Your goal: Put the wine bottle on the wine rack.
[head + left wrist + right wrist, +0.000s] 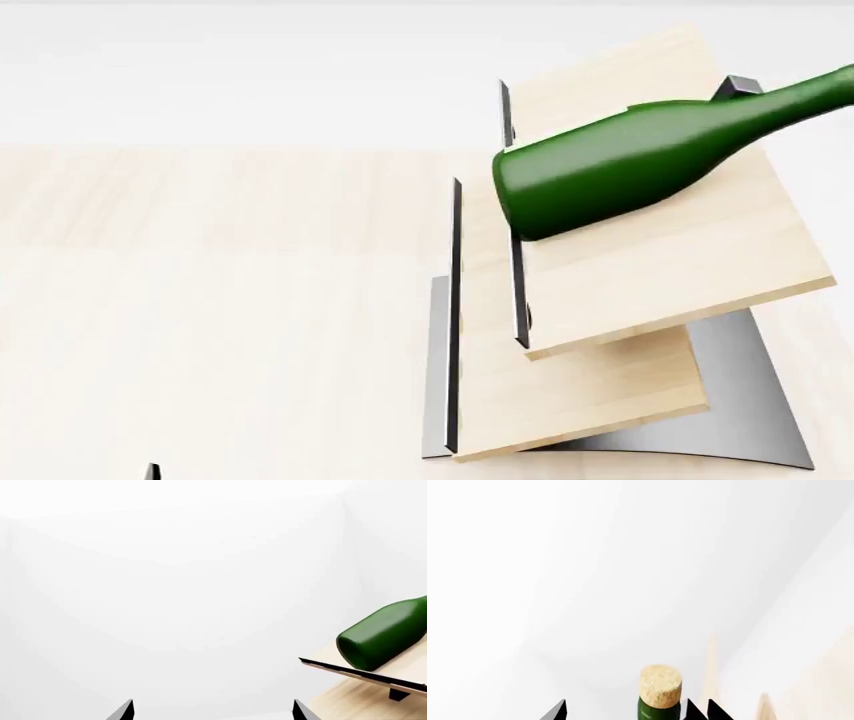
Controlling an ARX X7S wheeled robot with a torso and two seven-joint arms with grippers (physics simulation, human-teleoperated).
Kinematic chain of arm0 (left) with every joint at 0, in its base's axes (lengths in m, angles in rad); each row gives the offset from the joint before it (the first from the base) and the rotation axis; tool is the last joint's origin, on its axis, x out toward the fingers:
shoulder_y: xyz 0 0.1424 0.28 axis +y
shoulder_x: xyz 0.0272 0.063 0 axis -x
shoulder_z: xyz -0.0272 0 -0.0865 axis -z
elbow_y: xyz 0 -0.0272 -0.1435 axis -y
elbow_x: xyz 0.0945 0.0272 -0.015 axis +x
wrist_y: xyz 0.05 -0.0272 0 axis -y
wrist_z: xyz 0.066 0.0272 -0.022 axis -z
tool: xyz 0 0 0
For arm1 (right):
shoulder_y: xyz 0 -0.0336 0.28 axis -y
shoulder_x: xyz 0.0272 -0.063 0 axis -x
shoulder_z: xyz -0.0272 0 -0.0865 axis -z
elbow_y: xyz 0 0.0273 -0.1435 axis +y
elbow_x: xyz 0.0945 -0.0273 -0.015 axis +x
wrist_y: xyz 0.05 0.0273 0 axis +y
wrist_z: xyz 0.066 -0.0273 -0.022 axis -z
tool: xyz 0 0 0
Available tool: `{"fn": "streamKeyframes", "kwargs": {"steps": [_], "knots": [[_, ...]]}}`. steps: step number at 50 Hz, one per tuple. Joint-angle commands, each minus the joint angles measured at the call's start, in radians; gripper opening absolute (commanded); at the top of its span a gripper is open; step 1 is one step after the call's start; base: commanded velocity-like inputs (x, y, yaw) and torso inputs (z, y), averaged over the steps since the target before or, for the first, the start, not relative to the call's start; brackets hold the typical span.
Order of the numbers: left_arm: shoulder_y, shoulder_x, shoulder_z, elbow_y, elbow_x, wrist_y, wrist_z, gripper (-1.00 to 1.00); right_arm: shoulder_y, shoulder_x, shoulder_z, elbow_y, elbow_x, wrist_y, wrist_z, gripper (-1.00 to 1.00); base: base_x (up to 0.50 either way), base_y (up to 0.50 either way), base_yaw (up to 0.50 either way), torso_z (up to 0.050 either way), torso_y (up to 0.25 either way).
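**Bottle over upper board, already released**

Pale wood tabletop fills the left and centre of the head view, with white wall beyond it. On it, at the right of the frame, stands the wine rack: two slanted light-wood boards with dark metal edges on a curved grey base.

The wine bottle lies nearly horizontal across the upper board, its broad base toward frame centre and its neck running off the upper right edge. The glass rests on the rack.

Right gripper: only the finger tips show at the lower edge of the right wrist view, standing either side of the bottle neck with the cork between them. I judge the fingers open and clear of the neck, the rack carrying the bottle.

Left gripper: two tips show at the lower edge of the left wrist view, set wide apart with nothing between them, well apart from the bottle.

Risks, as judged:
- The board slopes and the glass is round, but the bottle is already released and lies still on the rack.
- The base overhangs the lip; if the lip does not catch it, the bottle could drop to the table.
- Neither gripper holds the bottle.
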Motion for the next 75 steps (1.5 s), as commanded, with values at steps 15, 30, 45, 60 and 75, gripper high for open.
{"fn": "streamKeyframes", "kwargs": {"steps": [15, 30, 45, 60, 75], "knots": [[-0.003, -0.001, 0.006, -0.006, 0.003, 0.001, -0.004, 1.00, -0.348, 0.096, 0.169, -0.381, -0.120, -0.267, 0.115, 1.00, 0.00, 0.00, 0.00, 0.000, 0.000], [-0.001, -0.004, 0.010, -0.002, 0.004, 0.003, -0.006, 1.00, -0.579, 0.163, 0.318, -0.714, -0.386, -0.481, 0.340, 1.00, 0.00, 0.00, 0.00, 0.000, 0.000], [-0.005, -0.005, 0.012, -0.001, 0.004, 0.000, -0.007, 1.00, -0.729, 0.182, 0.449, -0.877, -0.707, -0.600, 0.489, 1.00, 0.00, 0.00, 0.00, 0.000, 0.000], [-0.005, -0.004, 0.021, -0.006, 0.009, 0.003, -0.009, 1.00, -0.996, 0.166, 0.776, -1.142, -0.930, -0.615, 0.657, 1.00, 0.00, 0.00, 0.00, 0.000, 0.000], [-0.002, -0.008, 0.021, -0.007, 0.008, 0.008, -0.013, 1.00, -1.208, -0.009, 1.143, -1.396, -0.835, -0.717, 0.569, 1.00, 0.00, 0.00, 0.00, 0.000, 0.000]]}}
